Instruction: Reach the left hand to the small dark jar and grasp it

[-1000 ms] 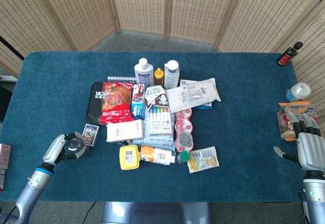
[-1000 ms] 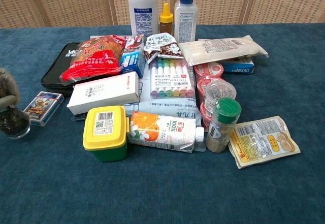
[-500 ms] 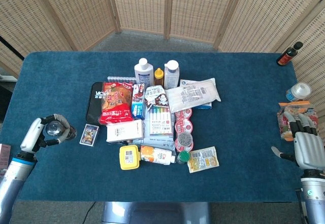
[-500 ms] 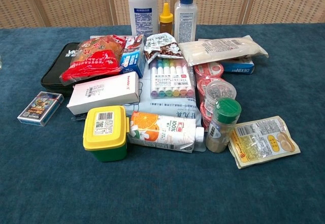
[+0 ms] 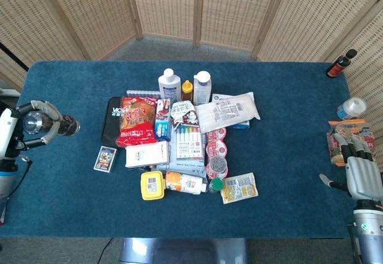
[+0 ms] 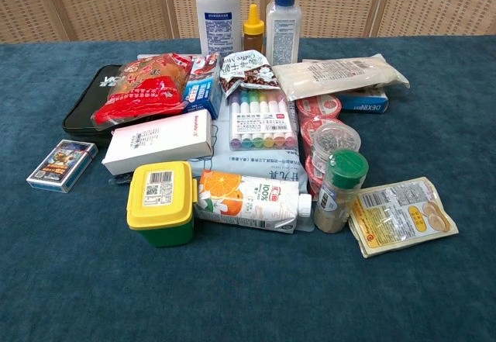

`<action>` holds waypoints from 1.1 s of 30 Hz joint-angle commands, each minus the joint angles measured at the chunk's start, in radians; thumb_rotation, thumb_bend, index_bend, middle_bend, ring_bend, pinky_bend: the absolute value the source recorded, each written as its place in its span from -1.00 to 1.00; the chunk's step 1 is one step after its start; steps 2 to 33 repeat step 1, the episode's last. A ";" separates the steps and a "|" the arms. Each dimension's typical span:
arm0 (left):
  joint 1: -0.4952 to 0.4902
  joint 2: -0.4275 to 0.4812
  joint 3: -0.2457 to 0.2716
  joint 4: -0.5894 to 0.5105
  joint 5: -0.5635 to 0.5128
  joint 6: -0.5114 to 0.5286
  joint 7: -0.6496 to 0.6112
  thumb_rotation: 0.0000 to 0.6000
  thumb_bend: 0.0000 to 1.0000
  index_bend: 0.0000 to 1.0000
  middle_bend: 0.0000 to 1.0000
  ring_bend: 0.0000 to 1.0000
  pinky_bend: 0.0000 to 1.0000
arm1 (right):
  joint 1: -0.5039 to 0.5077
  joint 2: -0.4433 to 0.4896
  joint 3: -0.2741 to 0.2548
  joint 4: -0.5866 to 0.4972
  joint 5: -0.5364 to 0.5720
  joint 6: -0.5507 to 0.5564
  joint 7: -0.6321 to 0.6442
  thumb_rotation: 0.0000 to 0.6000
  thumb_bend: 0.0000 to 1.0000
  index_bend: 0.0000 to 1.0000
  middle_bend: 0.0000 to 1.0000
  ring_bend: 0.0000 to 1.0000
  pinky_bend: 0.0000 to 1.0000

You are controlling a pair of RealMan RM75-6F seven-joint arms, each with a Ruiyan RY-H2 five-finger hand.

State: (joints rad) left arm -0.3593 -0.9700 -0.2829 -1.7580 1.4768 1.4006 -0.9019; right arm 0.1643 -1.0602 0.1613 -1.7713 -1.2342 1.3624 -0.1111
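The small dark jar sits wrapped in the fingers of the left hand, lying sideways at the far left edge of the blue bench, while the right hand rests fingers spread and holding nothing at the right edge.

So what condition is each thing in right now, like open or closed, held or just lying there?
small dark jar: held in the left hand, tipped sideways
right hand: empty, fingers apart
yellow box: lid on, upright
white bottle: capped, standing
spice shaker: green cap on, upright
juice carton: lying on its side
card deck: lying flat
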 commanded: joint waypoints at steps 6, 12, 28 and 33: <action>-0.003 0.011 -0.011 -0.013 -0.007 0.008 0.000 1.00 0.13 0.29 0.20 0.46 -0.11 | 0.000 -0.002 0.000 0.003 0.000 0.000 0.003 1.00 -0.67 -1.00 -0.72 -1.00 -1.00; -0.003 0.011 -0.011 -0.013 -0.007 0.008 0.000 1.00 0.13 0.29 0.20 0.46 -0.11 | 0.000 -0.002 0.000 0.003 0.000 0.000 0.003 1.00 -0.67 -1.00 -0.72 -1.00 -1.00; -0.003 0.011 -0.011 -0.013 -0.007 0.008 0.000 1.00 0.13 0.29 0.20 0.46 -0.11 | 0.000 -0.002 0.000 0.003 0.000 0.000 0.003 1.00 -0.67 -1.00 -0.72 -1.00 -1.00; -0.003 0.011 -0.011 -0.013 -0.007 0.008 0.000 1.00 0.13 0.29 0.20 0.46 -0.11 | 0.000 -0.002 0.000 0.003 0.000 0.000 0.003 1.00 -0.67 -1.00 -0.72 -1.00 -1.00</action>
